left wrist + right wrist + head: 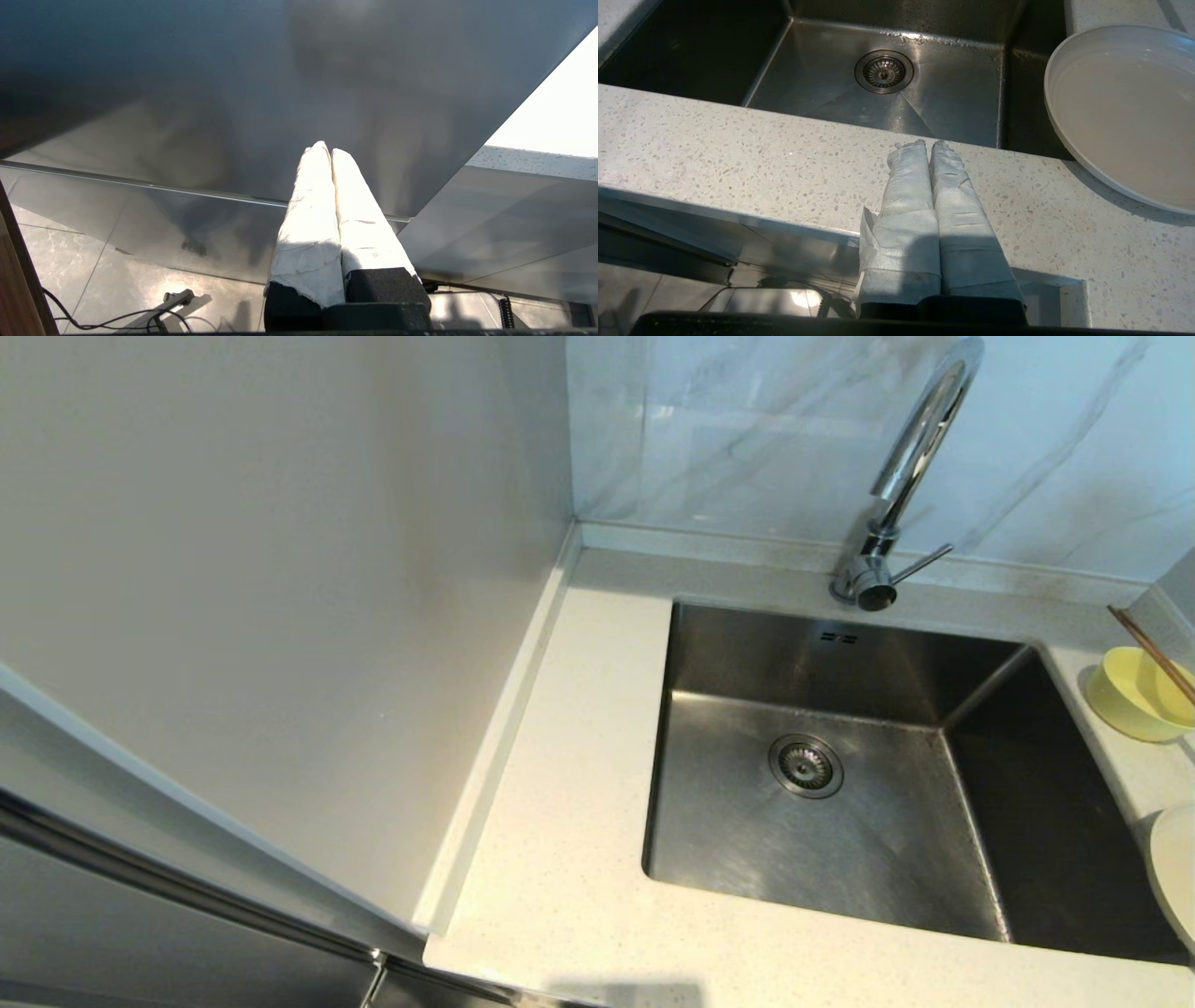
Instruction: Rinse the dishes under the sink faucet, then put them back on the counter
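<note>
Wooden chopsticks (1153,653) lean in the bowl (1134,695); both pincers, left (325,150) and right (926,144), closed empty.

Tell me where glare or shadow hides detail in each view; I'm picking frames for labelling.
Head view: the sink's right wall sits in deep shadow, and the plate is cut by the frame edge. Left wrist view: sunlight blows out the shut left gripper and the upper right corner. Right wrist view: the right gripper is shut and partly in shadow, while the basin's near corner goes black.
</note>
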